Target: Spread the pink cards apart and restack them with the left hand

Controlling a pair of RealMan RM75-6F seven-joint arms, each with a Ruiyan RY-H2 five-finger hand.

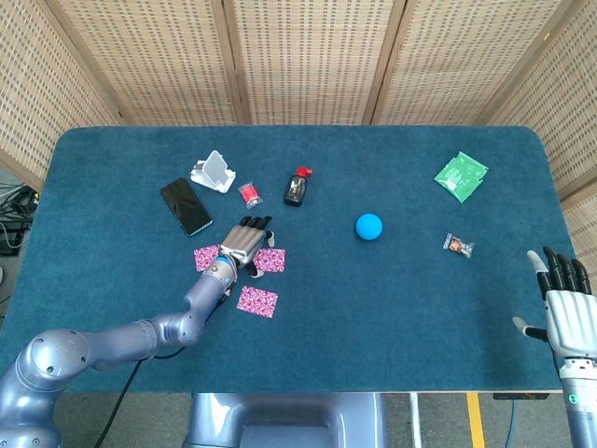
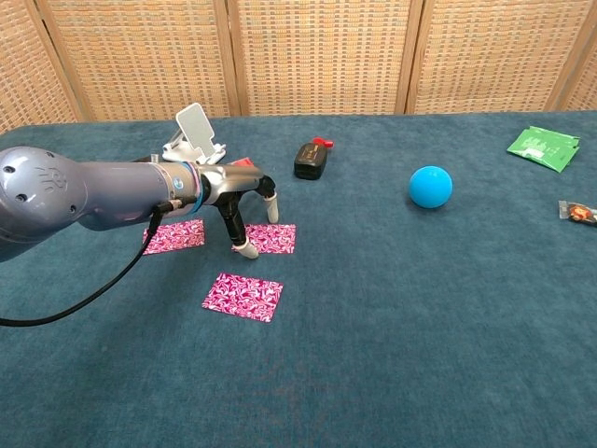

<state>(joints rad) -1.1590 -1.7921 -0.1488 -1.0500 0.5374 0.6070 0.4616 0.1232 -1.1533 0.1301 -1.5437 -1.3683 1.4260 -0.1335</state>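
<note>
Right robot hand point(image 1: 565, 315) at near right tabletop point(image 1: 392, 308) edge, fingers extended, apart, holding nothing. Three pink cards point(image 2: 243, 296) lie separated toward the left edge. Left robot hand point(image 2: 238, 201) spread over the rightmost card, one fingertip point(image 2: 247, 250) at its near-left corner, nothing gripped; no legible writing.

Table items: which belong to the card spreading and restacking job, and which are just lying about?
Job: three pink cards; left hand.

Lying about: blue ball, green packet, black phone, white phone stand, black and red object, small wrapped candy, right hand.
</note>
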